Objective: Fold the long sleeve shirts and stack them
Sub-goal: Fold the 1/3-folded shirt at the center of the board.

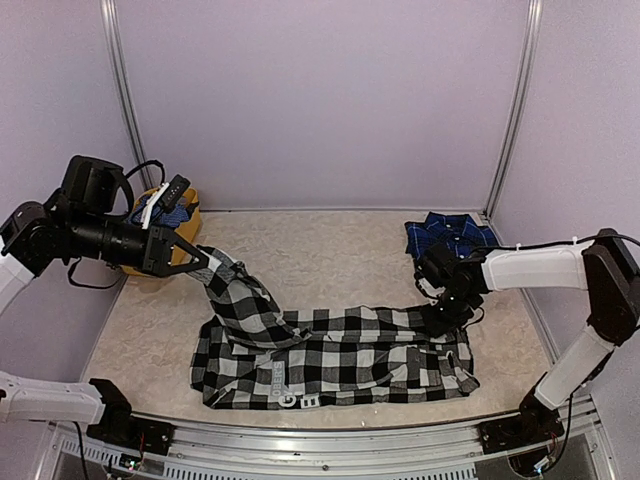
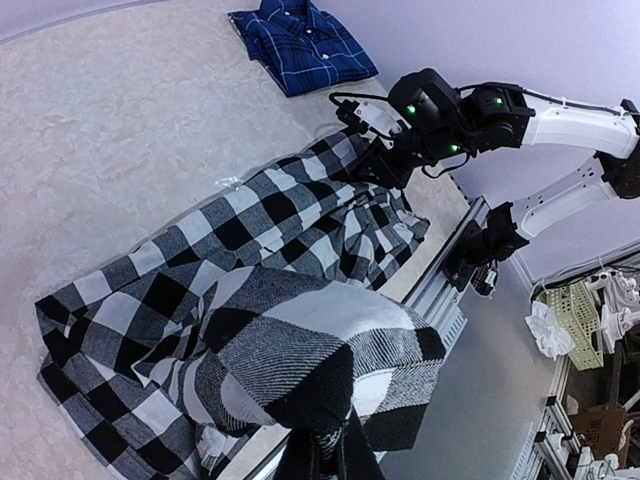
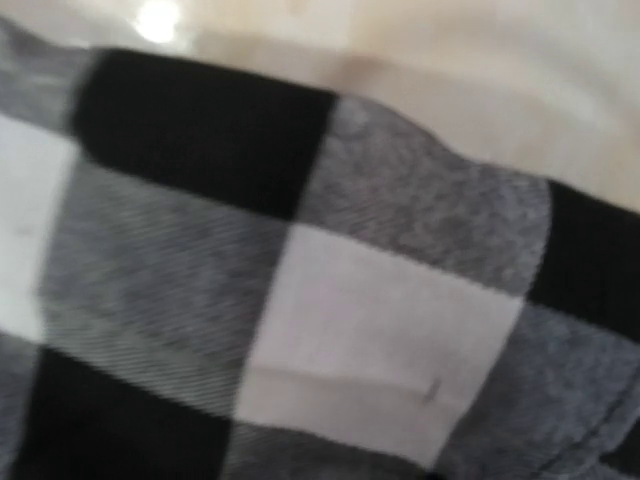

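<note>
The black-and-white check long sleeve shirt (image 1: 340,360) lies spread across the middle of the table, white lettering near its front edge. My left gripper (image 1: 195,262) is shut on one sleeve and holds it lifted toward the back left. In the left wrist view the cloth (image 2: 250,220) bunches over that gripper (image 2: 335,450). My right gripper (image 1: 440,318) is down on the shirt's right end; its jaws are hidden. The right wrist view shows blurred check cloth (image 3: 380,330) and bare table top. The navy blue plaid shirt (image 1: 450,235) lies folded at the back right, and the left wrist view shows it too (image 2: 300,45).
A yellow container (image 1: 188,205) holding blue and white things stands at the back left, just behind my left arm. Metal frame posts (image 1: 515,110) rise at the back corners. A metal rail (image 1: 330,440) runs along the table's near edge.
</note>
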{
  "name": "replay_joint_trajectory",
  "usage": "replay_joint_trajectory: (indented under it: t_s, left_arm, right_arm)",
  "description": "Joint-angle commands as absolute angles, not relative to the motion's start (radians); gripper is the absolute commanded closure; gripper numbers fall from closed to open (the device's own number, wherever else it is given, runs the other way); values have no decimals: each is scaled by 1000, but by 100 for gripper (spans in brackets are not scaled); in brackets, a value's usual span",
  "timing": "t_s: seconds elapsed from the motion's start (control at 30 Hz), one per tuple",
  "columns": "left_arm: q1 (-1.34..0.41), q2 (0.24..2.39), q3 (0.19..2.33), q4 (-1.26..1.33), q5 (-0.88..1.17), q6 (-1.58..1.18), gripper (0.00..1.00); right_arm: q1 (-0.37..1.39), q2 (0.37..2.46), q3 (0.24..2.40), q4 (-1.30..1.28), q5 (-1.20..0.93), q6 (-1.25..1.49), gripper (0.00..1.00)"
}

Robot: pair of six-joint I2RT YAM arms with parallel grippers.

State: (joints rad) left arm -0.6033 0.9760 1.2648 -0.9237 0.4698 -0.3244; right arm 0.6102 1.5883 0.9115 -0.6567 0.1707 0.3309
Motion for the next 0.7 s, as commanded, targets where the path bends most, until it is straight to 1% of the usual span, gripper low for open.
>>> replay_joint_trajectory:
  t_s: [0.0, 0.13, 0.27, 0.33, 0.5, 0.67]
  left_arm:
    - [-589, 989, 1241, -828, 528, -322, 100]
    - [-589, 1024, 1220, -763, 563, -342, 100]
    - [-588, 1067, 1210, -696, 591, -362, 100]
    - [-590, 1093, 1206, -667, 611, -369, 100]
    - [-613, 1150, 1233, -652, 622, -358, 100]
    - [-627, 1104, 1295, -678, 669, -331, 100]
  right_arm:
    - [599, 1623, 907, -655, 210, 352, 62]
    - [600, 1604, 927, -660, 225, 348, 55]
    - [606, 1537, 948, -662, 228, 318, 46]
    - [610, 1499, 952, -655, 220, 302, 43]
    - [617, 1422, 938, -634, 191, 274, 42]
    - [619, 1386, 925, -617, 167, 259, 42]
